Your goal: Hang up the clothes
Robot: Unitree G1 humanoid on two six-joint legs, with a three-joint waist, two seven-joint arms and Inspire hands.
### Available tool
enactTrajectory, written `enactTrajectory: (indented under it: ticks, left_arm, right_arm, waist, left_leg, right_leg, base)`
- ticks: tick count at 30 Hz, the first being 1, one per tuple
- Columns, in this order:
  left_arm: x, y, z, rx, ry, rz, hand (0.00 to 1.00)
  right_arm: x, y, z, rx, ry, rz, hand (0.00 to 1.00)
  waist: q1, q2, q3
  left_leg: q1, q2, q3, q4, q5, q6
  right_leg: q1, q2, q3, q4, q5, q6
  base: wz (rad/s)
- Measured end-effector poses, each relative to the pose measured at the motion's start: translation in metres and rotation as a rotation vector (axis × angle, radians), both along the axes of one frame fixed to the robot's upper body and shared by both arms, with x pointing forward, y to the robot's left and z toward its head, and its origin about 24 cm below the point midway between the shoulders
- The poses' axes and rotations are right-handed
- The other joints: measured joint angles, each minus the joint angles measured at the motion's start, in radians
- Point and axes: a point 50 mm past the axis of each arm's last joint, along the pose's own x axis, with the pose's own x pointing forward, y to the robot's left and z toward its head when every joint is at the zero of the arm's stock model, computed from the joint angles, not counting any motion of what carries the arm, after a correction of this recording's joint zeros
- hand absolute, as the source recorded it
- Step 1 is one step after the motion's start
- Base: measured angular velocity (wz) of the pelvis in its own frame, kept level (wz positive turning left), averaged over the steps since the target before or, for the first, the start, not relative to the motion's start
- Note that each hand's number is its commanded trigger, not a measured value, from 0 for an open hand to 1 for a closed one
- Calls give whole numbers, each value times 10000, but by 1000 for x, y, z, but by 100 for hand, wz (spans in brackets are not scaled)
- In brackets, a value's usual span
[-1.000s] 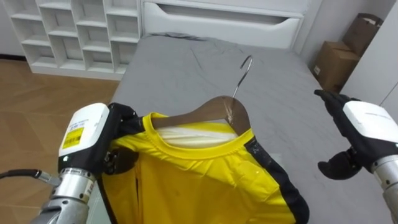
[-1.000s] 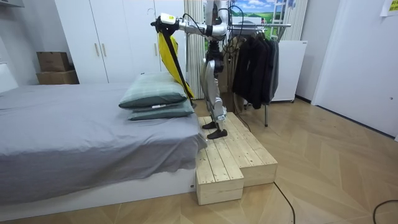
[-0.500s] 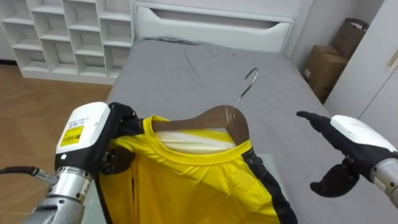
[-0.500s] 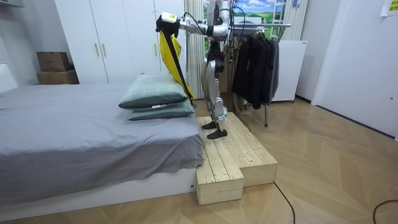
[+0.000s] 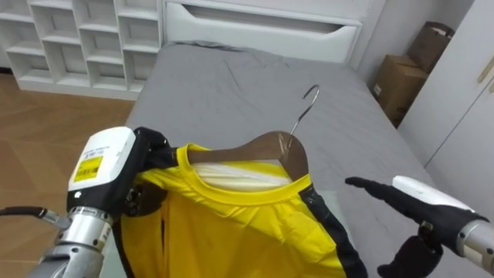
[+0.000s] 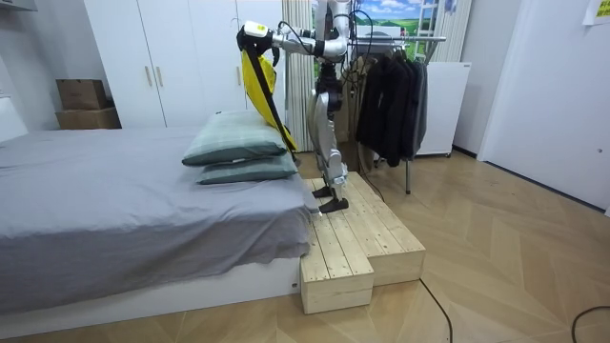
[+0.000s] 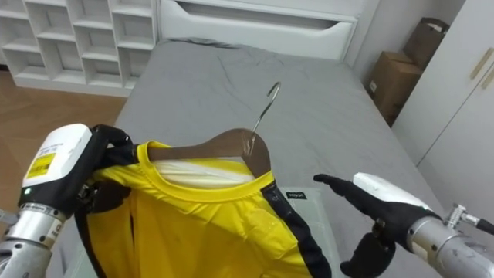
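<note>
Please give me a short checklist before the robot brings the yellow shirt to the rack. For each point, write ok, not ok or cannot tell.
1. Left hand grips the shirt at the hanger end: ok.
2. Shirt sits on the hanger, collar round its neck: ok.
3. Hook free, nothing caught on it: ok.
4. Right hand open and holding nothing, ready to help: ok.
5. Robot faces the rack: not ok; it faces the bed, and the rack stands behind it.
6. Free place on the rack's rail for the hook: cannot tell.
</note>
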Motion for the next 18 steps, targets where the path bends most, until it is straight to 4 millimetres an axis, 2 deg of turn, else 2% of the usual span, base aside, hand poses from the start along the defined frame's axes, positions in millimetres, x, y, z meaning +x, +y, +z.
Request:
enactTrajectory:
  ticks: [10,14,18]
  left_arm:
    - [0,3,1,24,-51,105,100]
    - [0,3,1,23,-56,94,100]
    - [0,2,1,17,-77,104,100]
  right_arm:
    - [-6,-7,-19,2896,1391,8,0]
    - [-8,-12,-30,3964,1927,-229,0]
    - [-10,-16,-38,4276,2374,-399,0]
  waist:
    - [244,-36,-10]
    - [234,-17,3]
    - [258,39,26]
  left_leg:
    - [11,-7,-29,10,0,0]
    - [5,-9,-237,-26,-1,-2]
    - [-9,-16,-331,-29,-8,-13]
  right_leg:
    - [32,-18,-6,-31,18,12]
    - [95,-22,-254,-40,19,11]
    - [119,-22,-330,-43,19,11]
  base:
    - [1]
    - [15]
    - [8]
